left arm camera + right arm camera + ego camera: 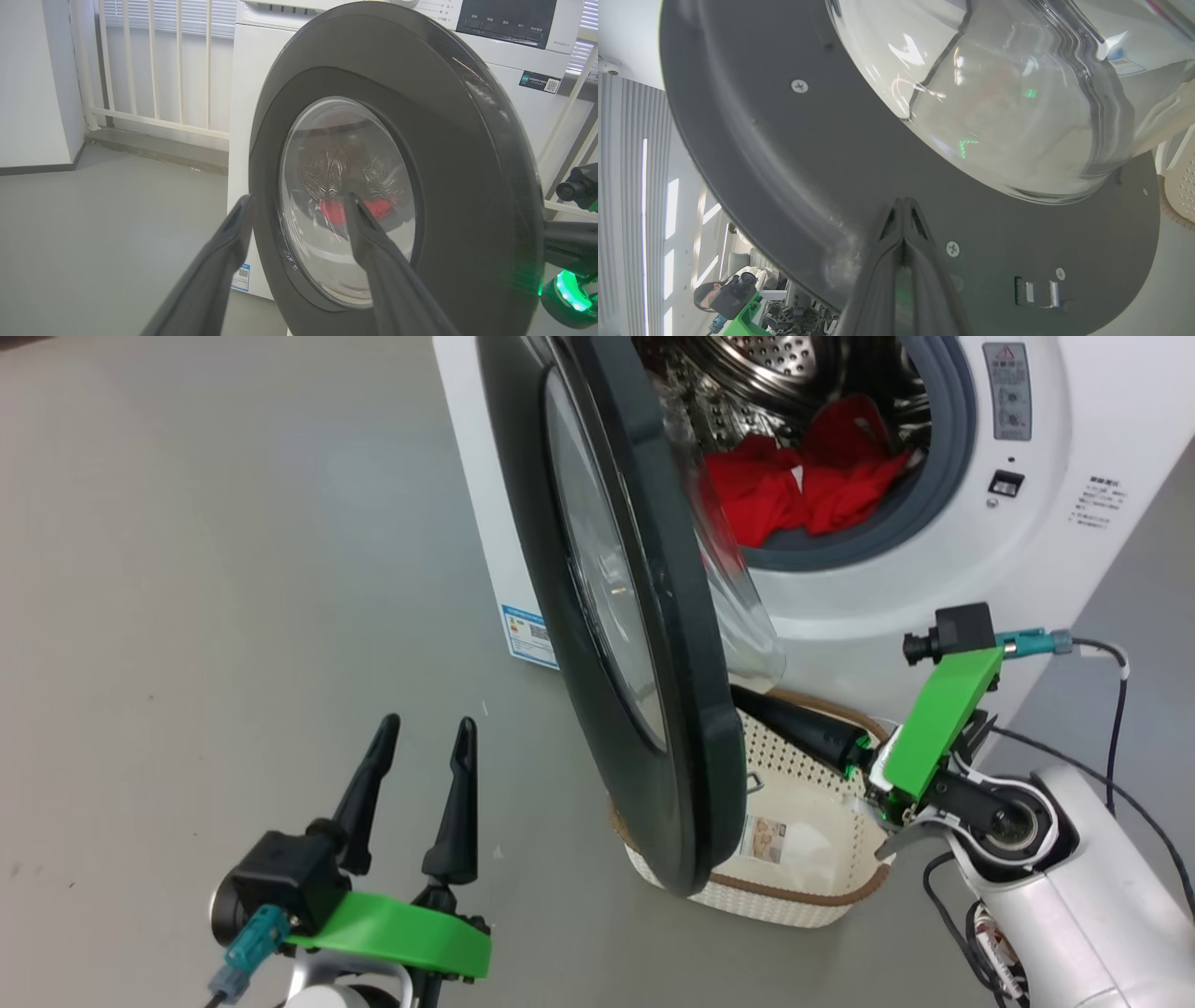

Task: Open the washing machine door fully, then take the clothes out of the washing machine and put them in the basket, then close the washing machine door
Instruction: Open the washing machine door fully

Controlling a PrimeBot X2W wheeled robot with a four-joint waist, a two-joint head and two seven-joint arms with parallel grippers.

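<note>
The right gripper (903, 205) is clenched on nothing, tips at the dark inner face of the washing machine door (695, 644) below its glass bowl (994, 93); the left gripper (428, 721) stands spread wide on the door's outer side. The part-open door hangs across the basket (794, 896), hiding its left part, and the clothes (794, 490) lie inside the washing machine (1027, 569). The machine's blue label (527, 635), its grey sticker (1006, 390) and the basket's paper label (764, 838) carry print too small to read.

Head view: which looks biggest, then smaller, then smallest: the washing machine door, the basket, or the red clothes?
1. washing machine door: nearest, looks huge.
2. basket: partly hidden by the door.
3. red clothes: farther back, inside the drum.
</note>
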